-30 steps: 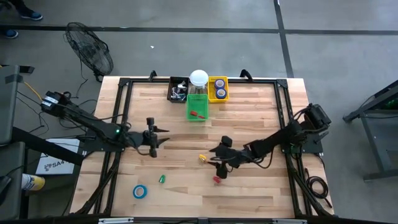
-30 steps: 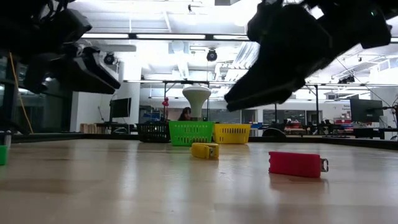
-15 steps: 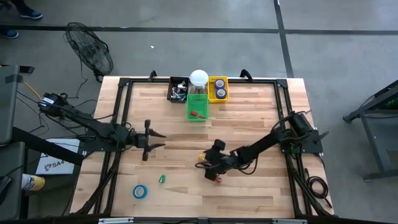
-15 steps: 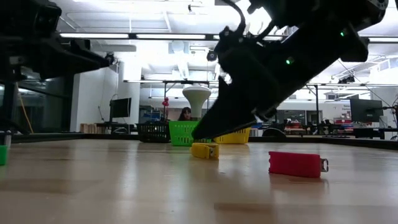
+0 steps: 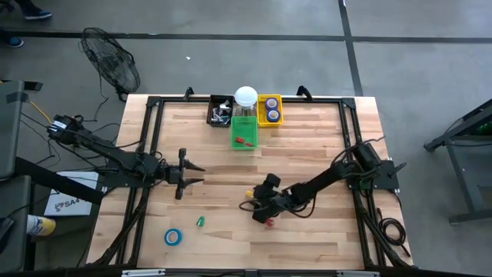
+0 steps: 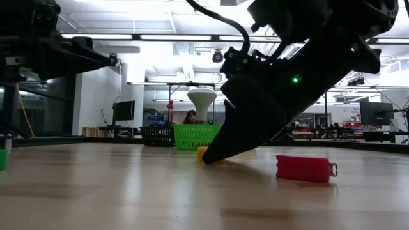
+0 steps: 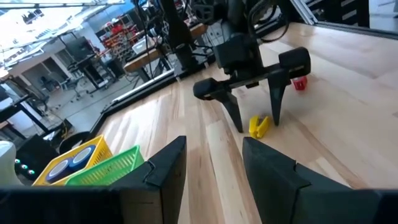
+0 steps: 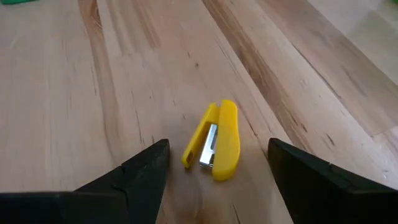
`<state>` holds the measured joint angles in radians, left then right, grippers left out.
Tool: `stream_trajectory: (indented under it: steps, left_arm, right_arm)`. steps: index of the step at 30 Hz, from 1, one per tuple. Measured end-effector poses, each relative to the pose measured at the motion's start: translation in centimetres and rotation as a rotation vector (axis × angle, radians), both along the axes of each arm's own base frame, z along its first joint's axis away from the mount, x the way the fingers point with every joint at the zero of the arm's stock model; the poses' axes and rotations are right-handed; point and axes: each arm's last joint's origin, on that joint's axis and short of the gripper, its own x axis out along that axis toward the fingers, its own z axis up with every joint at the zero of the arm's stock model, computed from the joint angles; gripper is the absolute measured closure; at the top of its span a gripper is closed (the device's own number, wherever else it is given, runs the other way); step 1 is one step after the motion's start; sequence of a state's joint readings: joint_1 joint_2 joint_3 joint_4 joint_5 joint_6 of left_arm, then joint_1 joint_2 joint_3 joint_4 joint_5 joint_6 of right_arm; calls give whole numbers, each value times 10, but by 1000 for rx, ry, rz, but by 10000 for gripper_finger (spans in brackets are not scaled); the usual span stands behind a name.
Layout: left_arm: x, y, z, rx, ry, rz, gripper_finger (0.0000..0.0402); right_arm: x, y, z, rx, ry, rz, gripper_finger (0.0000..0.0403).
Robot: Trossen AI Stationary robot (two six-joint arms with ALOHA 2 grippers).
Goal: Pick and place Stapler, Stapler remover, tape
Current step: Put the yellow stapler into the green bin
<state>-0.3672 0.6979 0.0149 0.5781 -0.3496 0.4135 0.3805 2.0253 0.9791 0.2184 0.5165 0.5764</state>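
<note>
Straddling small yellow stapler (image 8: 216, 144) — right end effector (image 8: 217, 171), fingers spread.

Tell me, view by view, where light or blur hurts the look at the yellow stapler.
Low view: bright ceiling lights leave the right claw a black silhouette hiding most of the yellow stapler. Right wrist view: stapler sharp and evenly lit, the near fingers soft. High view: even light, stapler tiny.

Wooden table (image 5: 323, 146) – yellow stapler (image 8: 214, 143), red stapler (image 6: 305, 168), blue tape (image 5: 173, 237) (near edge), baskets (image 5: 244, 132)
</note>
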Motion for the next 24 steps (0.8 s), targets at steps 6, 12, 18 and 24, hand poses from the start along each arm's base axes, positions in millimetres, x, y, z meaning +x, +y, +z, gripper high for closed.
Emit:
stream_trajectory:
  steps: [6, 12, 18, 24]
  left_arm:
    - [0, 0, 0, -6, -1, 1, 247]
    - [0, 0, -1, -6, 4, 2, 247]
    - [0, 0, -1, -7, 5, 2, 247]
    - [0, 0, -1, -7, 5, 2, 247]
  right_arm:
    - [-1, 0, -1, -9, 6, -1, 144]
    - [-1, 1, -1, -11, 22, 19, 185]
    - [-2, 0, -2, -31, 45, 34, 241]
    - [-3, 0, -1, -51, 59, 72, 297]
